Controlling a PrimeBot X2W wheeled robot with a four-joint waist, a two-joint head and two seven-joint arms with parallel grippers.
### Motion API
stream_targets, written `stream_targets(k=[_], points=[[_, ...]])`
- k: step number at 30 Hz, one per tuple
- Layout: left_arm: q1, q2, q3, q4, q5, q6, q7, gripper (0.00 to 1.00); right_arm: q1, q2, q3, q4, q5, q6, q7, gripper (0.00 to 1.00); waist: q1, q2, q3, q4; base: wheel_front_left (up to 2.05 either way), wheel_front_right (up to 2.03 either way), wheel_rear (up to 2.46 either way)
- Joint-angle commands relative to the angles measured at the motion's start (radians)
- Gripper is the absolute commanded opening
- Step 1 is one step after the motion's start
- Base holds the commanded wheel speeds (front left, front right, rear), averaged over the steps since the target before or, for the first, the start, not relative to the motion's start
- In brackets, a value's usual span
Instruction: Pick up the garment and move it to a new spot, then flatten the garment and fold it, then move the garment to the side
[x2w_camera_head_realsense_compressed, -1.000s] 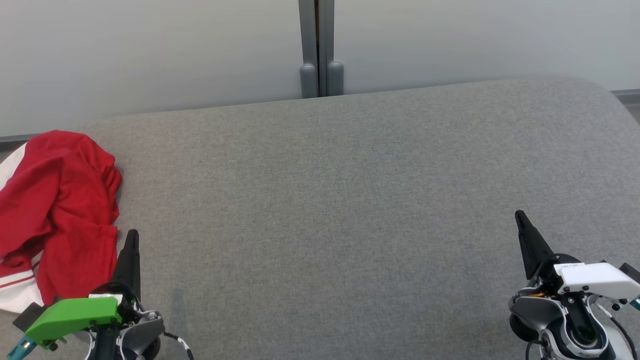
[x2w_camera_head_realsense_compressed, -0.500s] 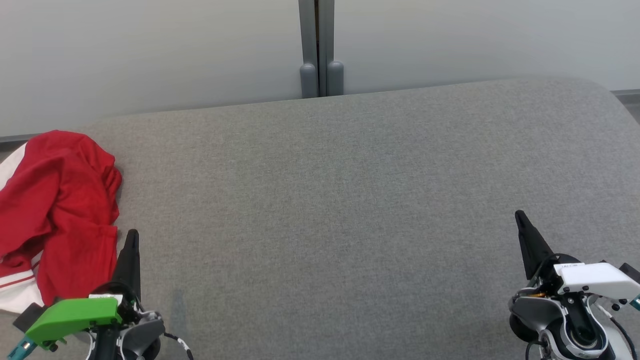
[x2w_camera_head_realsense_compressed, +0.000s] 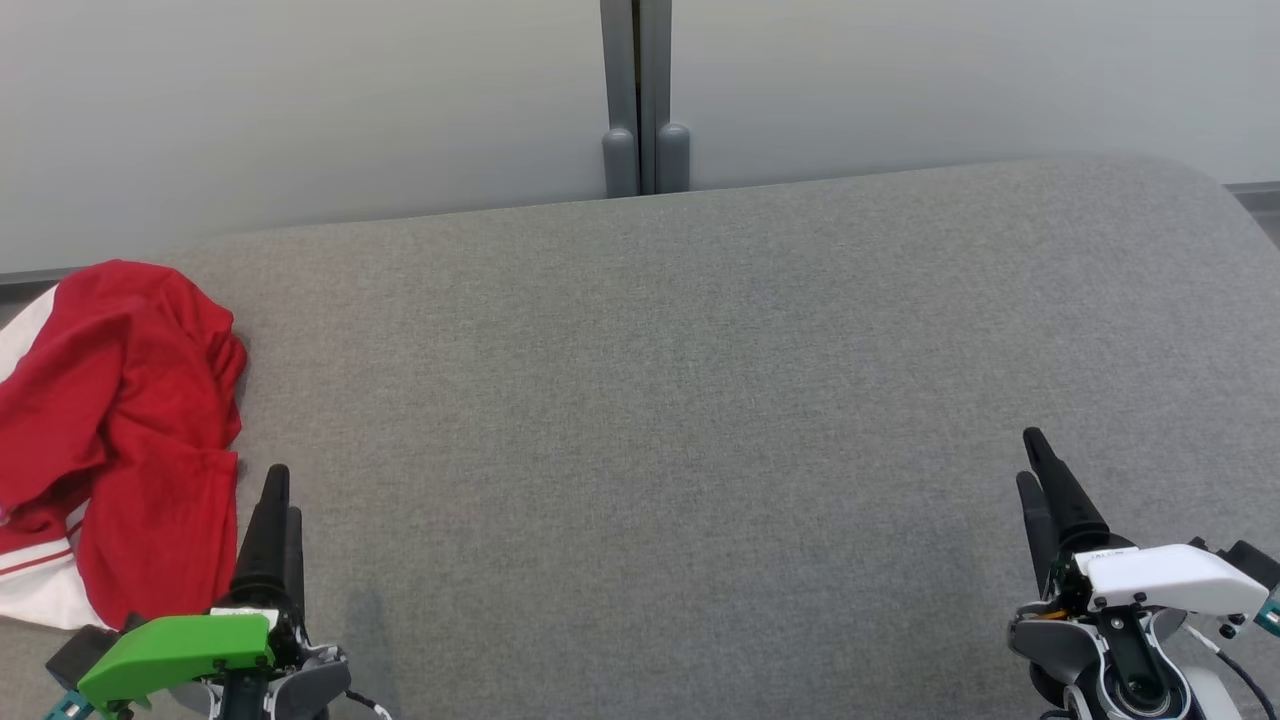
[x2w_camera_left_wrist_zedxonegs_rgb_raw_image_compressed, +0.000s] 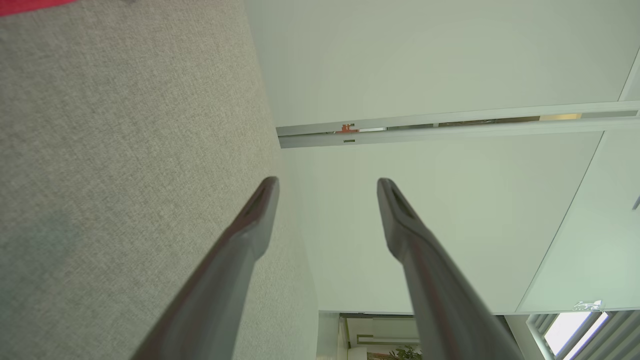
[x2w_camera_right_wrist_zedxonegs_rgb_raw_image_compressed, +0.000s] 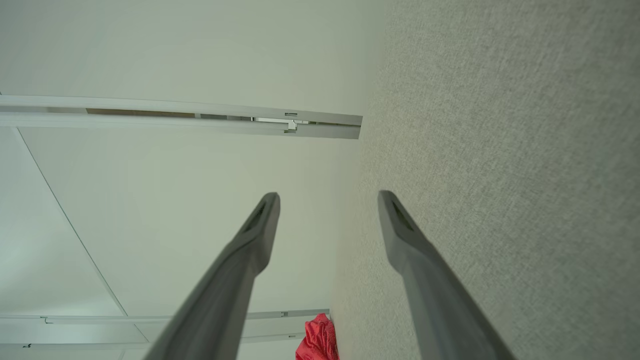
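The garment (x2w_camera_head_realsense_compressed: 115, 430) is a crumpled red piece with white trim, lying at the far left edge of the grey padded table (x2w_camera_head_realsense_compressed: 700, 400); a red sliver of the garment (x2w_camera_left_wrist_zedxonegs_rgb_raw_image_compressed: 30, 6) shows in the left wrist view and a small red bunch of the garment (x2w_camera_right_wrist_zedxonegs_rgb_raw_image_compressed: 317, 342) in the right wrist view. My left gripper (x2w_camera_head_realsense_compressed: 278, 495) hovers just right of the garment's near corner, fingers apart and empty; the same left gripper (x2w_camera_left_wrist_zedxonegs_rgb_raw_image_compressed: 327, 187) is open in its wrist view. My right gripper (x2w_camera_head_realsense_compressed: 1030, 460) stands at the lower right, far from the garment; the right gripper (x2w_camera_right_wrist_zedxonegs_rgb_raw_image_compressed: 327, 200) is open and empty.
Pale wall panels with a grey post (x2w_camera_head_realsense_compressed: 640, 100) stand behind the table's far edge. The table's rounded right corner (x2w_camera_head_realsense_compressed: 1200, 180) lies at the upper right. Wide bare grey cloth stretches between the two grippers.
Both grippers have opened; each showed a single shut point before and now shows two separate fingers. Both wrists sit slightly lower in the head view.
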Motion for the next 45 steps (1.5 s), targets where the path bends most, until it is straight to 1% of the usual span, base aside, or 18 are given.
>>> stream_targets(k=[1,12,20,32,45], points=[[-0.003,0.006,-0.006,-0.024,0.037,0.007,-0.014,1.00,-0.010,-0.010,0.003,-0.025,-0.052,0.000,-0.013,1.00,0.0001,-0.0001,0.000,0.001,0.00,0.00,0.00],[0.020,0.010,-0.035,-0.048,0.262,0.039,-0.062,1.00,0.003,-0.020,0.031,-0.082,-0.379,0.000,-0.061,1.00,0.0001,-0.0001,-0.003,0.008,0.00,0.00,0.00],[0.034,0.026,-0.059,-0.047,0.439,0.062,-0.092,1.00,0.010,-0.033,0.060,-0.099,-0.565,0.000,-0.092,1.00,0.0001,-0.0001,-0.005,0.011,0.00,0.00,0.00],[0.061,0.038,-0.083,-0.063,0.679,0.084,-0.134,1.00,0.017,-0.049,0.101,-0.103,-0.776,0.000,-0.134,1.00,0.0001,-0.0001,-0.008,0.013,0.00,0.00,0.00],[0.083,0.045,-0.093,-0.065,0.864,0.082,-0.174,1.00,0.023,-0.046,0.106,-0.089,-0.959,0.000,-0.174,1.00,0.0001,-0.0001,-0.011,0.019,0.00,0.00,0.00]])
